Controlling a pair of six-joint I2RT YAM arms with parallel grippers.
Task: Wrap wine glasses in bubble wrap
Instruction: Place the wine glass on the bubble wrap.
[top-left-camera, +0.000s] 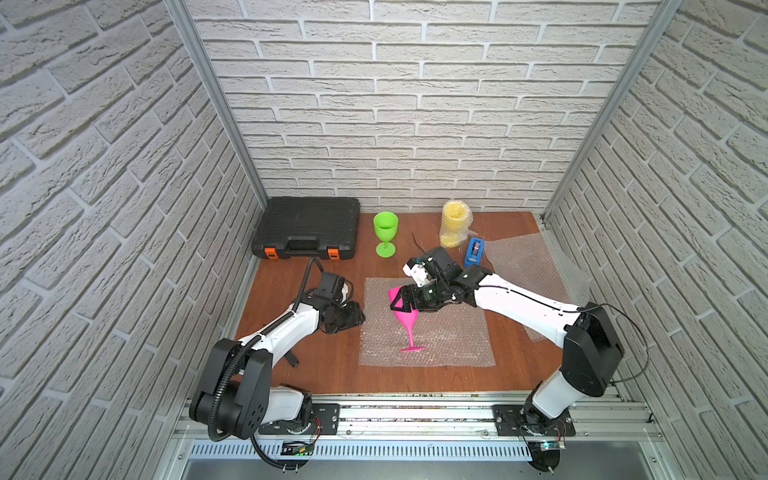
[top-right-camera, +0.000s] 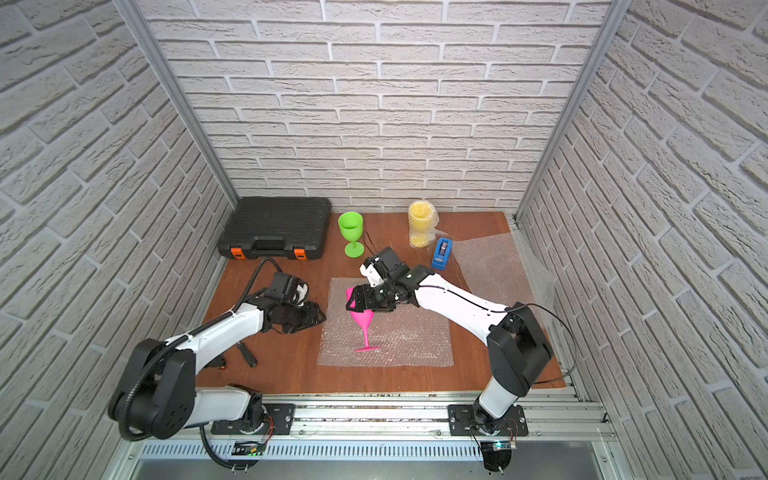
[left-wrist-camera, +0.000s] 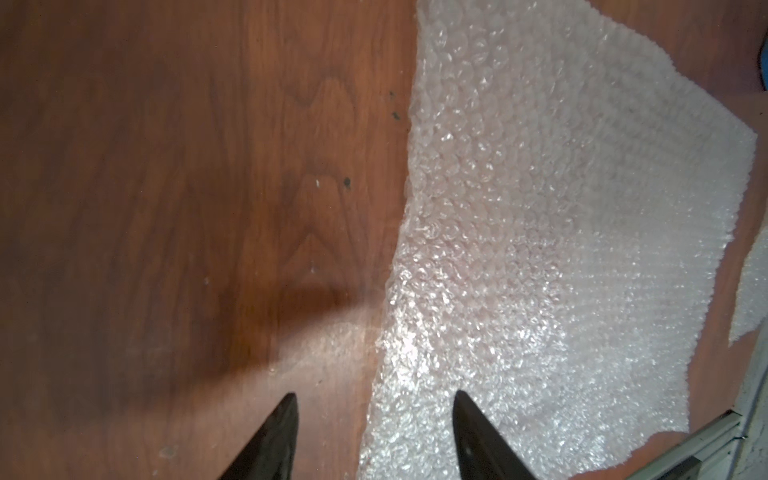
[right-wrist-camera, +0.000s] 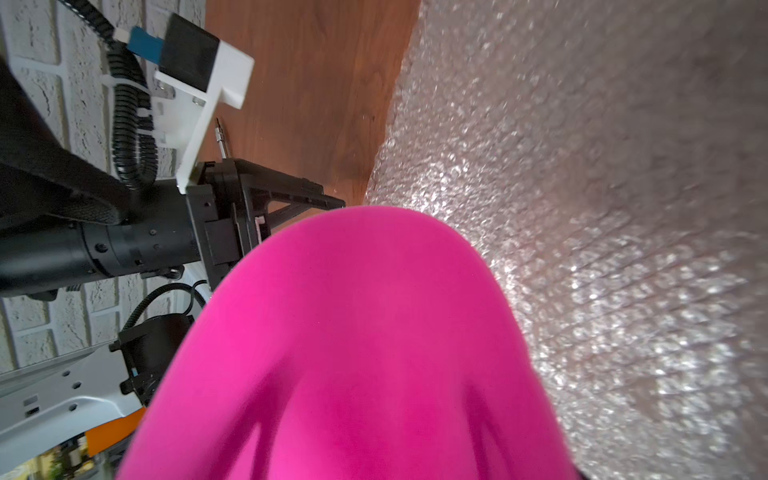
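Around pink goblet (top-left-camera: 404, 319), seemingly: right pincer (top-left-camera: 400, 300)

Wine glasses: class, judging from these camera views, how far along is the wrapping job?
Done: the yellow goblet stands wrapped. In hand: the right gripper grips the pink goblet, tilted, foot on the bubble wrap sheet. To do: the green goblet is bare.

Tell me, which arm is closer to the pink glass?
Right. The right tool grips the pink glass by its bowl; the left tool hangs open over the sheet edge, apart from the glass.
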